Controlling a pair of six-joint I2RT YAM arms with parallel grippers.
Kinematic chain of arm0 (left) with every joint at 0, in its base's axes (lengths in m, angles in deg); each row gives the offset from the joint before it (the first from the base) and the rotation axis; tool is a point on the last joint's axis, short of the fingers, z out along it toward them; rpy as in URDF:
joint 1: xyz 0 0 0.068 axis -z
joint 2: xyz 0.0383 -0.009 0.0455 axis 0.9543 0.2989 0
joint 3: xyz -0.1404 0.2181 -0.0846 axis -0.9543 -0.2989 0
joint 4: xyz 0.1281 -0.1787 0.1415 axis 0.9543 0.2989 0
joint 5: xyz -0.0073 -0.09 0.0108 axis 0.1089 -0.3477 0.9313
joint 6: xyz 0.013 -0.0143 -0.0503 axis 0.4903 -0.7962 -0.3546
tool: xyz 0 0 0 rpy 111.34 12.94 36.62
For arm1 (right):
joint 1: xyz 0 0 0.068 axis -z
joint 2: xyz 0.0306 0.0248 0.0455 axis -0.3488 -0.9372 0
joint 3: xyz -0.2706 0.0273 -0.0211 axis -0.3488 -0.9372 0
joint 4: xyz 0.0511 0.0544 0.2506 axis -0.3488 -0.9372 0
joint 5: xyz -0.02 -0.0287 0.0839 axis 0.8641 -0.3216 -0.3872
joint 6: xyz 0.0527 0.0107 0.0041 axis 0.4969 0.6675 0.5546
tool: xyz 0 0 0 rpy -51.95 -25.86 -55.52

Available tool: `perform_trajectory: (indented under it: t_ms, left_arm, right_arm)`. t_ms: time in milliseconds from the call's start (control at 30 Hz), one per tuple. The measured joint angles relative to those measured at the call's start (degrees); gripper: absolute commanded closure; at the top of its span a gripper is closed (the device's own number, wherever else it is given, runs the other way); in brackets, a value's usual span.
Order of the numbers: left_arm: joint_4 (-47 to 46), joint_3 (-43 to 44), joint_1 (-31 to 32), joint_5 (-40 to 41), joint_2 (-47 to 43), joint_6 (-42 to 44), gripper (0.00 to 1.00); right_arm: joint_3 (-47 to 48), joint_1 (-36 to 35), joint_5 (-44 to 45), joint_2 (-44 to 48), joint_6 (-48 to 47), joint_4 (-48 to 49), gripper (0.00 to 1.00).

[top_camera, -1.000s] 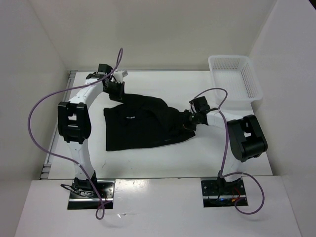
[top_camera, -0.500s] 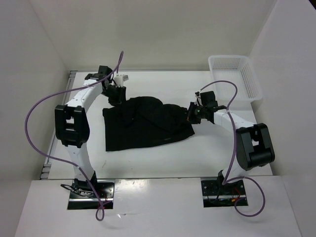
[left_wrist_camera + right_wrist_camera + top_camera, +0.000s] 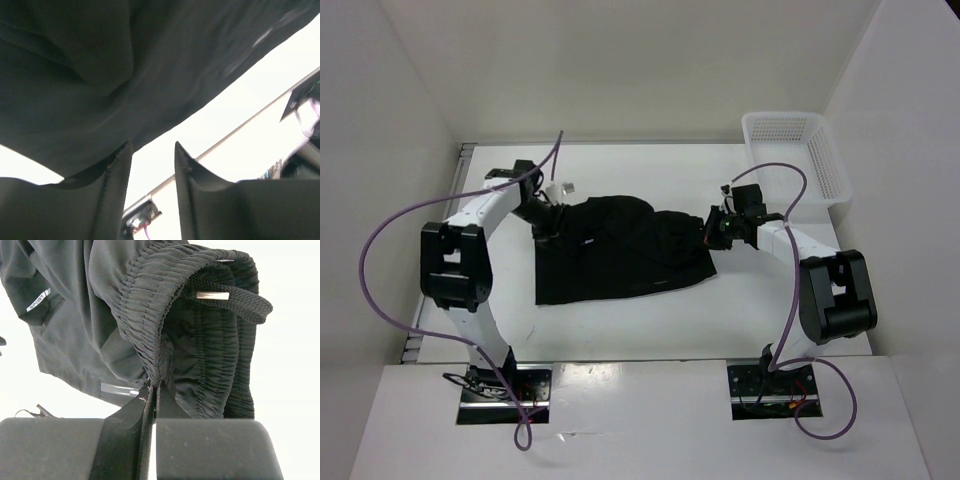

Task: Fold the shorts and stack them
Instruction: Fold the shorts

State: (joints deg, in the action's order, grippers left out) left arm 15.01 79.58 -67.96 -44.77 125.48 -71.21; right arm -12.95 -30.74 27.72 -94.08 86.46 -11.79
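Observation:
The black shorts (image 3: pixel 620 250) lie spread on the white table, with their far edge bunched up. My left gripper (image 3: pixel 548 215) is at their far left corner. In the left wrist view its jaws (image 3: pixel 152 145) stand apart with bare table between them, and the black fabric (image 3: pixel 100 75) hangs just above the tips. My right gripper (image 3: pixel 715 232) is at the shorts' right edge. In the right wrist view it (image 3: pixel 154 387) is shut on the elastic waistband (image 3: pixel 150 305), next to a drawstring (image 3: pixel 235 302) and a white label (image 3: pixel 38 300).
A white mesh basket (image 3: pixel 795 155) stands at the far right corner of the table. White walls close in the table on the left, back and right. Purple cables loop off both arms.
My left gripper has moved nearer and to the left, from the far edge down to the shorts' left corner. My right gripper has drawn the waistband slightly farther and to the right.

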Motion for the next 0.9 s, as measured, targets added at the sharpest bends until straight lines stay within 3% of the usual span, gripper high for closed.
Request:
perform_trajectory:
  t_ms: [33,167,433,700,900]
  left_arm:
    - [-0.5,0.2,-0.8,-0.5,-1.3,0.0,0.47]
    - [-3.9,0.3,-3.2,-1.7,-2.4,0.0,0.44]
    - [-8.9,0.2,-3.7,-4.7,7.6,-0.2,0.37]
    - [-13.6,2.6,-6.4,-6.2,9.8,-0.2,0.37]
    - [-12.5,7.5,-6.2,-11.0,15.1,-0.2,0.45]
  right_arm:
    - [0.0,0.0,0.0,0.0,0.0,0.0,1.0]
    - [0.0,0.0,0.0,0.0,-0.1,0.1,1.0]
    - [0.0,0.0,0.0,-0.9,-0.9,0.0,1.0]
    - [0.0,0.0,0.0,-0.9,-1.3,0.0,1.0]
    - [0.0,0.0,0.1,-0.9,-1.3,0.0,1.0]
